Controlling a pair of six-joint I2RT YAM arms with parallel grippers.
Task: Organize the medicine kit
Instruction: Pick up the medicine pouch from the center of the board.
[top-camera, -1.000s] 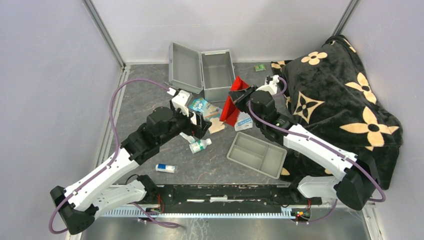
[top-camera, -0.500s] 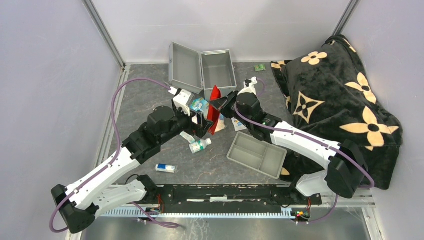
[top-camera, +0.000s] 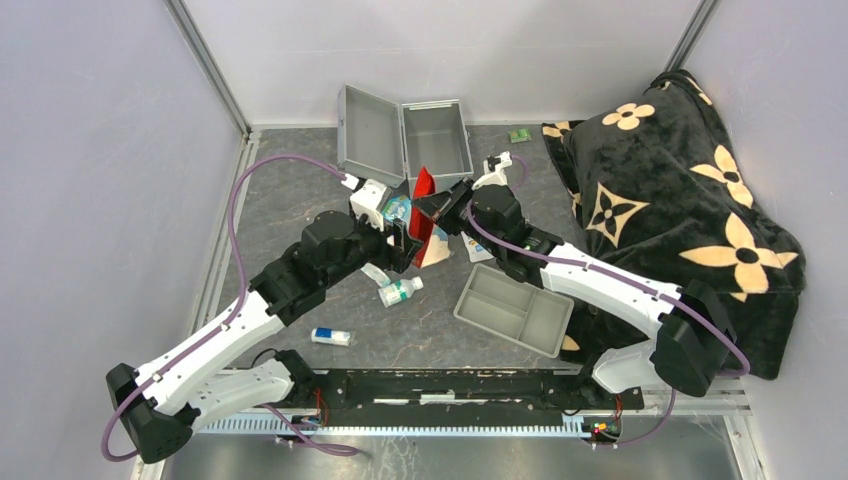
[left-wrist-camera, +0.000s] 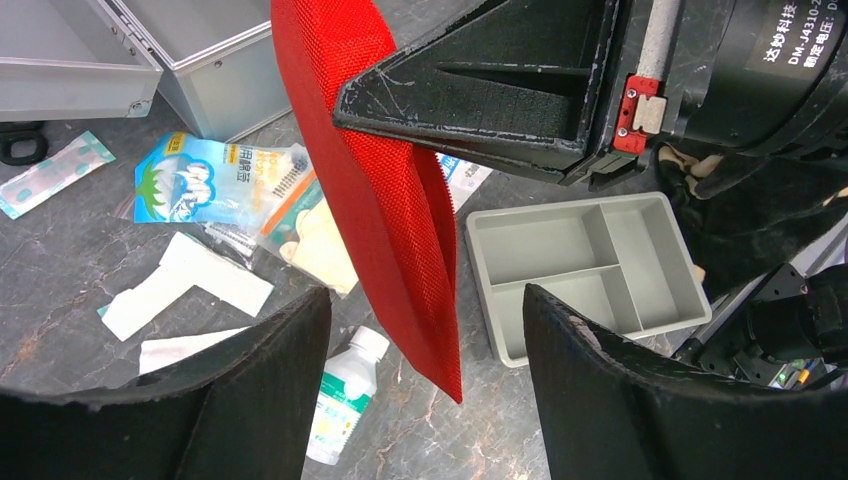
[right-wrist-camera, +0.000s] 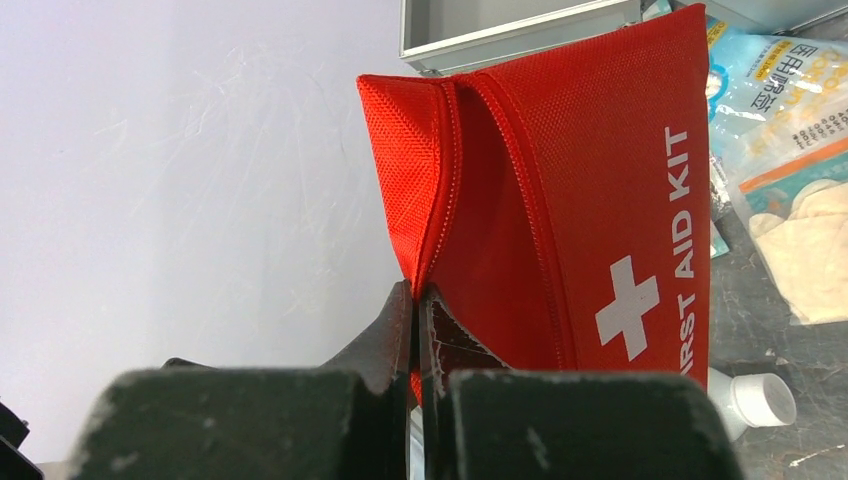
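Right wrist view shows the right claw (right-wrist-camera: 415, 300) pinched tight on one edge of the red first-aid pouch (right-wrist-camera: 570, 180), which hangs between the wide-open fingers of the left claw (left-wrist-camera: 425, 310), just in front of the open medicine kit (top-camera: 435, 145) at the back of the table (top-camera: 290, 190).
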